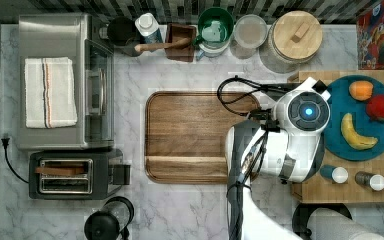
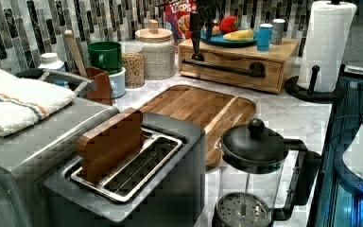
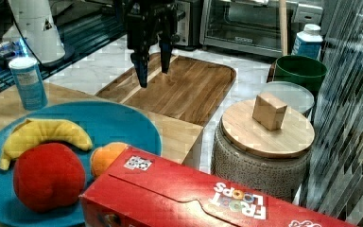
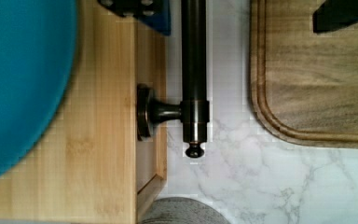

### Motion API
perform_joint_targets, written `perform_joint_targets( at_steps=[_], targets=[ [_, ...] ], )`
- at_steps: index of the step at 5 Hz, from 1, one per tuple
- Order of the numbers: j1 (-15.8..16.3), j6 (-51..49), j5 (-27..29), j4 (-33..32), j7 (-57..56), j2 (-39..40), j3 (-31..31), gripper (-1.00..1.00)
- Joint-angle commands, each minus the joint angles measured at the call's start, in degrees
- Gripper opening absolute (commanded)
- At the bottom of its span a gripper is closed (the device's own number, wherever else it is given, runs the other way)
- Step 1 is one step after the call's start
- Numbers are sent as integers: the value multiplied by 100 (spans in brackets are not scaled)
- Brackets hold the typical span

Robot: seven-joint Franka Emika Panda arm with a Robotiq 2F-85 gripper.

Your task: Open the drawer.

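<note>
Bare marble separates the bar handle (image 4: 194, 70) (drawer front) from the tray (image 4: 317, 84).

White Franka arm (image 1: 280, 150) enters top view from approx 6 o'clock, wrist pointing straight down. Black two-finger gripper (image 3: 152, 64) hangs vertical w/ fingers (image 3: 142, 71) apart.

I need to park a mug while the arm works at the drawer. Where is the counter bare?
The marble below the wooden tray in the top view, between the French press and the arm, is bare. So is the strip between tray and toaster oven. The back row by the green mug and jars is crowded.
</note>
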Motion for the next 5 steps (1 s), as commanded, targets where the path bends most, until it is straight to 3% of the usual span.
perform_joint_targets(
  at_steps=[1, 4, 5],
  targets=[
    [-114, 822, -28, -275, 44, 605, -136, 100],
    [141, -133, 511, -12, 332, 645, -27, 100],
    [85, -110, 811, 137, -73, 794, 132, 100]
  ],
)
